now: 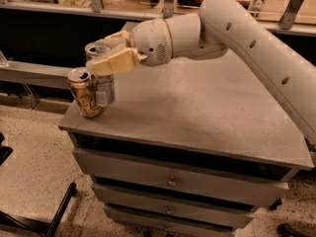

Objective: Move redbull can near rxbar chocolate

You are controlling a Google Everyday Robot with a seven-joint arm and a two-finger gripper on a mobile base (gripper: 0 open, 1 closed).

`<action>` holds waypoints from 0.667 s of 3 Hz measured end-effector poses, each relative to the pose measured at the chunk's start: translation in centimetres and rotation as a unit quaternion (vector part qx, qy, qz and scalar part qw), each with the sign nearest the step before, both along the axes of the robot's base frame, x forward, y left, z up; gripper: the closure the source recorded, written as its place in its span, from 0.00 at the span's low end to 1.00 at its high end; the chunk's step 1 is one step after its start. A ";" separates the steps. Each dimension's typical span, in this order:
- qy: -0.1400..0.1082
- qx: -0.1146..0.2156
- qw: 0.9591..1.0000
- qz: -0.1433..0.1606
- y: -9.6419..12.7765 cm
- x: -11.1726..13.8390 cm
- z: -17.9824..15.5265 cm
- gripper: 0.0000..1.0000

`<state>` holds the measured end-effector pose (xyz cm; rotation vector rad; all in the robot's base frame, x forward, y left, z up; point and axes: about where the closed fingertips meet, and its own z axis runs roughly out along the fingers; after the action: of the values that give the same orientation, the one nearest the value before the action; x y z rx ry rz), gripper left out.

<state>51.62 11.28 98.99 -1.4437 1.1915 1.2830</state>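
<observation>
The redbull can [102, 85], slim and silver-grey with a shiny top, stands upright at the left front corner of the grey cabinet top [197, 112]. My gripper [102, 53] reaches in from the right, and its tan fingers [117, 62] are shut around the can's upper part. I cannot tell whether the can's base touches the surface. A wider tan-gold can [84, 94] stands right next to it on the left, touching or nearly touching. The rxbar chocolate is out of view.
The cabinet has several drawers [170, 181] below and drops off at the left and front edges close to the cans. A dark counter with a metal rail [29, 73] runs behind. My white arm [247, 38] spans the back right of the top.
</observation>
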 end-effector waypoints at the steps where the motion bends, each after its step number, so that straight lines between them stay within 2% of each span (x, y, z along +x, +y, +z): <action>1: -0.025 0.002 1.000 0.009 -0.3 0.1 -0.2 1.00; 2: -0.049 -0.008 0.999 -0.011 -0.9 0.8 -0.7 1.00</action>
<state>52.37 10.42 98.33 -1.4840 1.1517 1.1752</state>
